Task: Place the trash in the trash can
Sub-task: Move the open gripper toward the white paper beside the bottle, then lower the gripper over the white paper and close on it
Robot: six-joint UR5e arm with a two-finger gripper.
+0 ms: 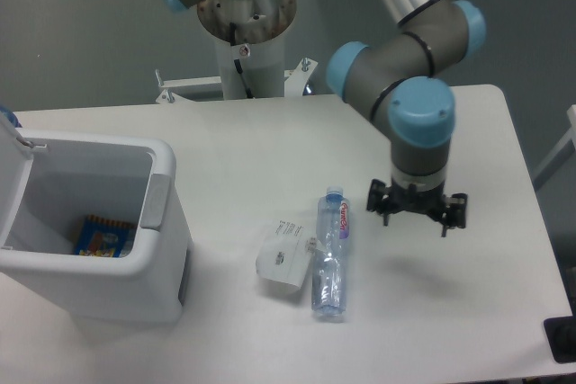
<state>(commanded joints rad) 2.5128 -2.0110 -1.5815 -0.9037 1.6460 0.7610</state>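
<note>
The robot arm [409,29] comes down from the top of the picture and bends over the white counter [243,146]. Its joints are grey with light blue caps. The last part points straight down, and the black pincer [416,214] hangs in the air just to the right of the water bottle [330,254]. Its two fingers [382,208] are spread apart and nothing is between them. It touches nothing and throws a soft shadow on the counter.

The water bottle lies flat on its side on the counter. It is clear plastic, with a blue cap at the far end and a pink and purple label near that cap. There is writing on the label, but it is too small to read. The white paper packet [283,258] lies just left of the bottle, touching it or nearly so. It has fine print that cannot be read.

The trash can [157,222] stands well to the left of the bottle, at the counter's left edge. It is white, with a grey tab on the wall that faces the bottle. Its white lid [11,173] stands open on the far left. A small blue wrapper [102,236] lies at the bottom inside.

Behind the bottle, past the counter's far edge, is the arm's round white base post [245,51]. The floor [81,33] is grey.
</note>
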